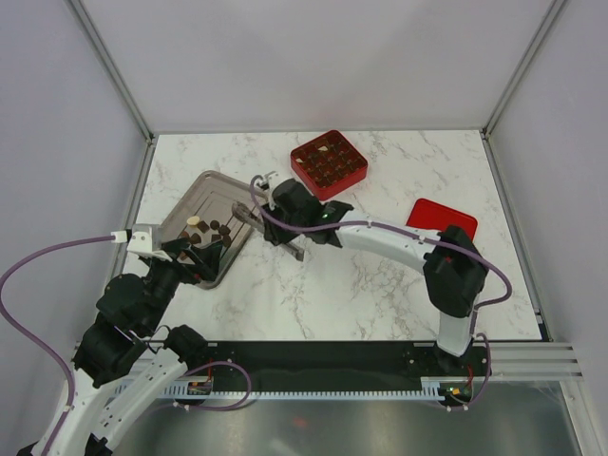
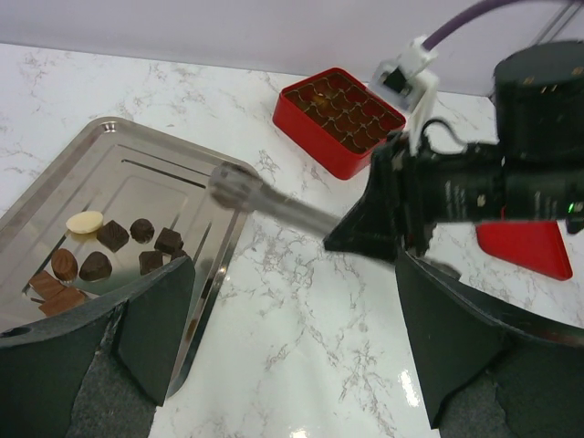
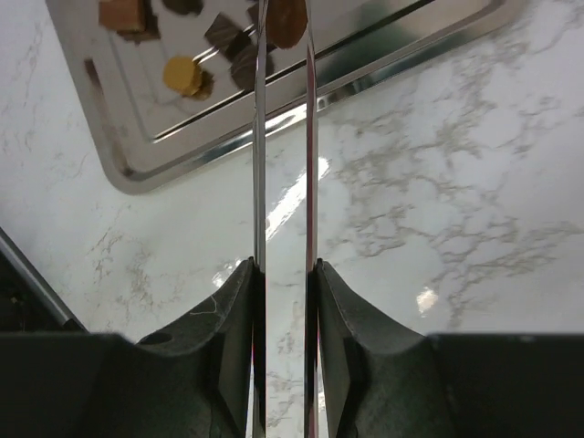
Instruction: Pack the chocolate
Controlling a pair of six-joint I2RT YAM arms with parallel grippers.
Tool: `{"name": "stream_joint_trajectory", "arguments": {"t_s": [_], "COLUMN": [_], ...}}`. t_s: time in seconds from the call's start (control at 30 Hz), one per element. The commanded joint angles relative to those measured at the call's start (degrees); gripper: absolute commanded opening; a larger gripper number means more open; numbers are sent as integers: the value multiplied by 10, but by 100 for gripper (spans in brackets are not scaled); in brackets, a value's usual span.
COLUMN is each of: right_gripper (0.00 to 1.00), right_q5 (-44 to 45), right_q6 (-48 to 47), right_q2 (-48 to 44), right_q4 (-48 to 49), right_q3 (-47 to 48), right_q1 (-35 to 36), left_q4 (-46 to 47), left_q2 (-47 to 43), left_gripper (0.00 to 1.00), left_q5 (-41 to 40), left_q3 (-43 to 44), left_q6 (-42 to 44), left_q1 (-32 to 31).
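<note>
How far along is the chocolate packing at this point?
Done: many cells of the box hold chocolates. In hand: the right tool grips tongs, their tips either side of a brown piece at the tray. Left: several loose pieces lie on the tray, and the lid is off the box.

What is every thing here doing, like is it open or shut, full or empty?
red box: open, packed chocolates inside.
red lid: off, lying flat apart from the box.
tray: holding loose chocolates.
tongs: squeezed, brown chocolate between the tips.
right gripper: jaws shut on the tongs.
left gripper: jaws wide open, empty.
</note>
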Motion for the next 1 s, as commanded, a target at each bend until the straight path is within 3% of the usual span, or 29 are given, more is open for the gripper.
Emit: {"name": "stream_joint_trajectory", "arguments": {"t_s": [0.0, 0.13, 0.4, 0.63, 0.97], "right_gripper": [33, 33, 33, 35, 37], "right_q5": [-3, 24, 103, 109, 117], "right_q6": [-5, -40, -104, -112, -116], "right_q2": [-68, -84, -5, 78, 125], "right_q4": [15, -15, -100, -133, -141], "right_q3": [-9, 13, 152, 247, 256], "right_q1": [-75, -149, -268, -310, -330], "left_q4": [25, 24, 25, 25, 26], "left_q2": [-4, 3, 17, 22, 27], "left_gripper": [100, 100, 100, 100, 100], "left_q5": [-17, -13, -2, 2, -1], "left_q3": [1, 1, -2, -2, 0], "left_q6": [3, 3, 2, 4, 9], "left_q1": [1, 1, 1, 1, 1]}}
